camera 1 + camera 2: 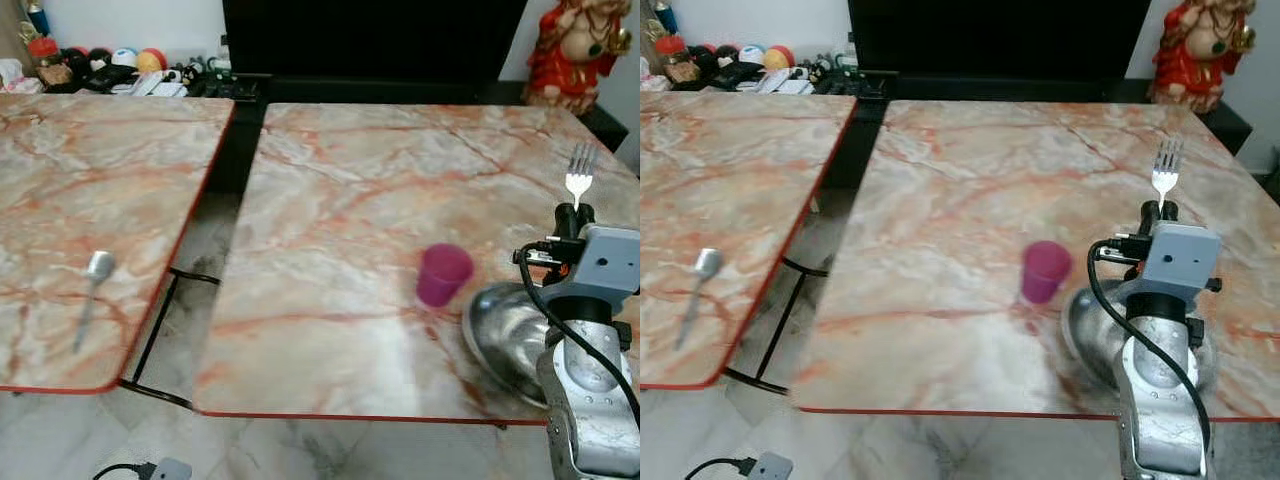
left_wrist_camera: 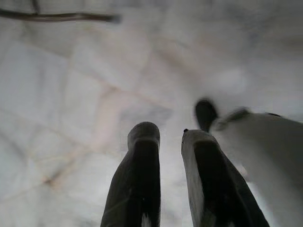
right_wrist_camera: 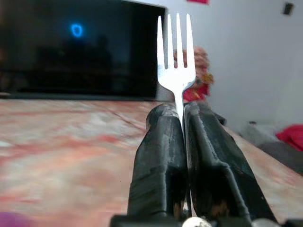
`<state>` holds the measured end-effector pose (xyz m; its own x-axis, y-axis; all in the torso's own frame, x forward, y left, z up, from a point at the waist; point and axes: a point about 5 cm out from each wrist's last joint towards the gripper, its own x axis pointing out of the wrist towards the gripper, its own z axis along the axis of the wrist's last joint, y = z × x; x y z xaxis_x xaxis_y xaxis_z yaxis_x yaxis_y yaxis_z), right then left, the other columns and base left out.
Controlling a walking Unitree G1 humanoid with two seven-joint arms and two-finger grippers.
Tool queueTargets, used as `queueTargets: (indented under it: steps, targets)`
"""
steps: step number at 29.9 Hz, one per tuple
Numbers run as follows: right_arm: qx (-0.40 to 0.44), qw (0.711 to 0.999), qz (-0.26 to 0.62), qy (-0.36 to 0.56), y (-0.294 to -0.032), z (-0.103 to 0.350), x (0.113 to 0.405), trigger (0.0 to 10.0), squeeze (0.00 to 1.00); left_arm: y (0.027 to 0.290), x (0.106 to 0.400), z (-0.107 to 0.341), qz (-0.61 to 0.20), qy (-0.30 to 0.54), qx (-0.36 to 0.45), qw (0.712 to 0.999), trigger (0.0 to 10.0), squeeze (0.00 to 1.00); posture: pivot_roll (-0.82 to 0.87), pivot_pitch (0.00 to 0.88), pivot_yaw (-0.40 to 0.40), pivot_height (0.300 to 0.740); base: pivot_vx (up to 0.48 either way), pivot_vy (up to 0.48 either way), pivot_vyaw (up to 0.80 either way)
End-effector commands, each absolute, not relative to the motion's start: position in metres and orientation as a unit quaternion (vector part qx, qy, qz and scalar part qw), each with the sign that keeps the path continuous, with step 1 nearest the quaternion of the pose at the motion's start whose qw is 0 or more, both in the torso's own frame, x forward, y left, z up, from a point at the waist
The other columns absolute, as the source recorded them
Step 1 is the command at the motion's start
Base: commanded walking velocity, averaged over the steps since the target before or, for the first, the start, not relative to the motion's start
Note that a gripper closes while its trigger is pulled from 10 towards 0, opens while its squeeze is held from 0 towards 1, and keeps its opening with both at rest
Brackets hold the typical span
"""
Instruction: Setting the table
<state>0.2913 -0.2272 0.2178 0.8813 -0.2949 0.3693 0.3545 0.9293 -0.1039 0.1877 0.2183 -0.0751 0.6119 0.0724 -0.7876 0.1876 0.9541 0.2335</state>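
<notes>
Right wrist view: right hand (image 3: 182,142) clamping fork (image 3: 175,61) between closed black fingers (image 3: 158,161), tines pointing up. Head views: fork (image 1: 1165,165) standing upright above counter (image 1: 970,190), just beyond metal bowl (image 1: 1090,325). Pink cup (image 1: 1043,270) sitting beside bowl, toward robot's left. Spoon (image 1: 92,290) lying well apart from bowl, on second counter (image 1: 90,170) across gap. Left hand (image 2: 170,161) hanging over pale floor (image 2: 71,94), fingers slightly parted, gripping nothing.
</notes>
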Motion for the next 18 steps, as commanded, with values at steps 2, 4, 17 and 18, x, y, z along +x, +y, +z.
queueTargets:
  steps: [2, 4, 17, 18]
  targets:
    - [-0.087, 0.962, -0.174, -0.193, -0.228, 0.225, 0.290, 10.0, 0.00, 0.224, 0.180, -0.078, -0.027, 0.453, 0.152, 0.878, 10.0, 0.00, -0.05, 0.129, 0.003, 0.740, 0.000, -0.234, 0.00]
    - [-0.088, 0.961, -0.177, -0.193, -0.228, 0.225, 0.290, 10.0, 0.00, 0.224, 0.180, -0.078, -0.026, 0.453, 0.151, 0.878, 10.0, 0.00, -0.05, 0.128, 0.003, 0.740, 0.000, 0.000, 0.00]
    - [-0.101, 0.959, -0.204, -0.170, -0.239, 0.219, 0.289, 10.0, 0.00, 0.225, 0.181, -0.077, -0.028, 0.451, 0.151, 0.879, 10.0, 0.00, -0.05, 0.126, 0.001, 0.740, 0.000, 0.000, 0.00]
    - [-0.100, 0.959, -0.209, -0.165, -0.241, 0.217, 0.289, 10.0, 0.00, 0.225, 0.181, -0.077, -0.028, 0.451, 0.151, 0.879, 10.0, 0.00, -0.05, 0.129, -0.001, 0.740, 0.000, 0.000, 0.00]
